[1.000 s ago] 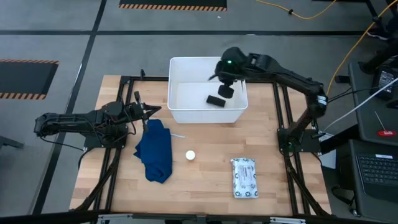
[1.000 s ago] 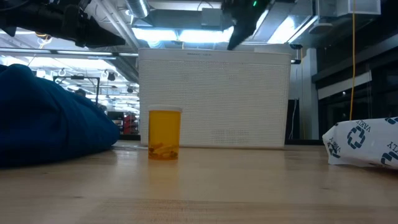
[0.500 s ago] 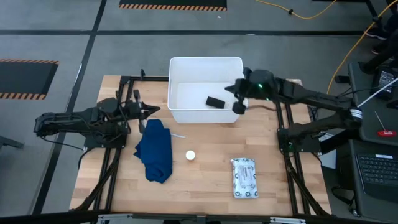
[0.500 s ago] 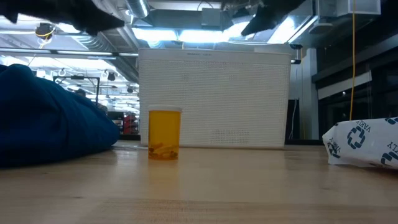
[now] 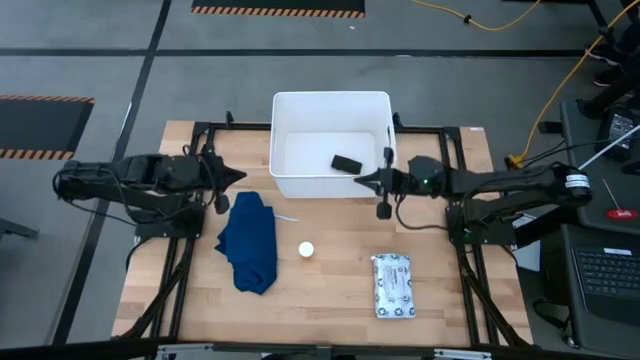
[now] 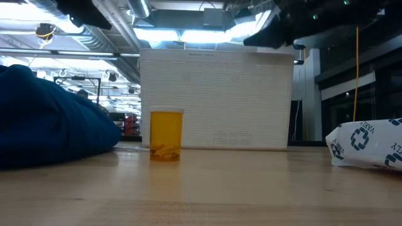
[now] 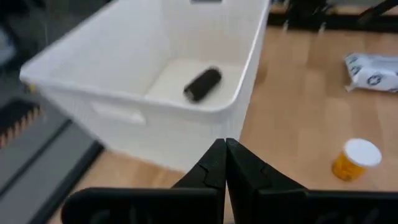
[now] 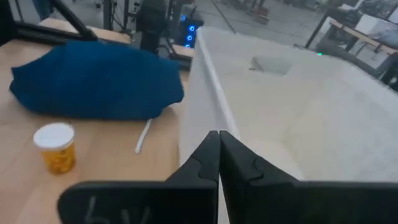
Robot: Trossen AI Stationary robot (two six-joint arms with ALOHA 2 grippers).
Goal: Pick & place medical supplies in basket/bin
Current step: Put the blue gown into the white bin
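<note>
The white tub (image 5: 300, 120) stands at the table's far middle, and the black cylinder (image 5: 346, 163) lies on its floor (image 7: 203, 84). On the wood in front of it lie the dark blue cloth (image 5: 250, 240), the upright white-capped orange bottle (image 5: 306, 249) and the printed packet (image 5: 392, 285). My right gripper (image 5: 360, 180) is shut and empty above the right end of the tub's near wall (image 8: 205, 106), pointing toward the table's left. My left gripper (image 5: 237, 176) is shut and empty in the air, left of the tub and above the cloth's far end.
A thin white stick (image 5: 285, 217) lies beside the cloth. Black frame rails (image 5: 205, 150) run along the table's left and right sides. Bare wood lies between the bottle and the packet and along the near edge.
My right gripper has come out from over the tub's inside, going down and toward the table's right and near edges, and has tipped from pointing down to nearly level. My left gripper has risen and drawn back a little toward the left. The cylinder stays in the tub.
</note>
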